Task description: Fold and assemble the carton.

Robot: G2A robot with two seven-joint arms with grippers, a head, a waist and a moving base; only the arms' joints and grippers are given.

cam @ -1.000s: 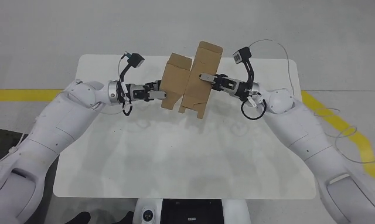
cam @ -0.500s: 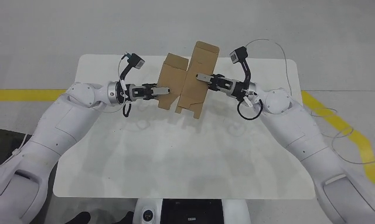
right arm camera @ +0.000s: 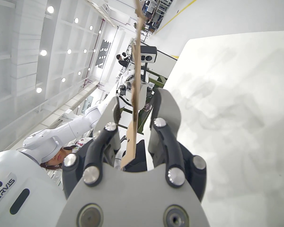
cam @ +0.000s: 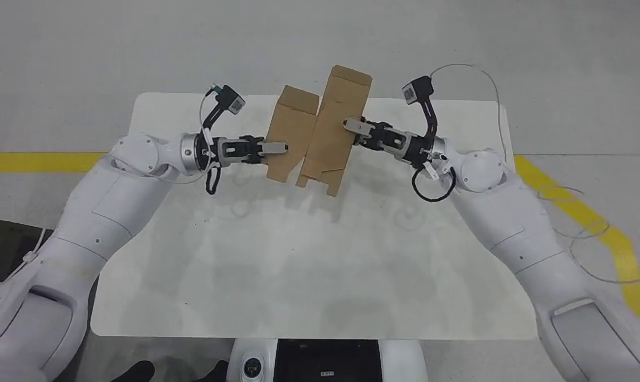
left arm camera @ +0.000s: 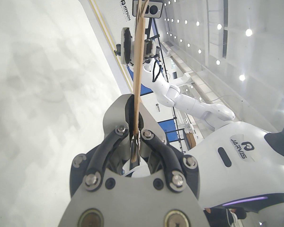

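One carton point(cam: 322, 150), now slightly leftward

Observe carton point(left arm camera: 138, 60) clamped edge-on in left gripper point(left arm camera: 133, 109); note right gripper point(left arm camera: 138, 48) farther along it, pads apart; white table point(left arm camera: 37, 72) alongside.

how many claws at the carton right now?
2. Left claw is shut on one edge of the carton; right claw straddles the opposite edge, jaws apart, not clamping. Both are above the table.
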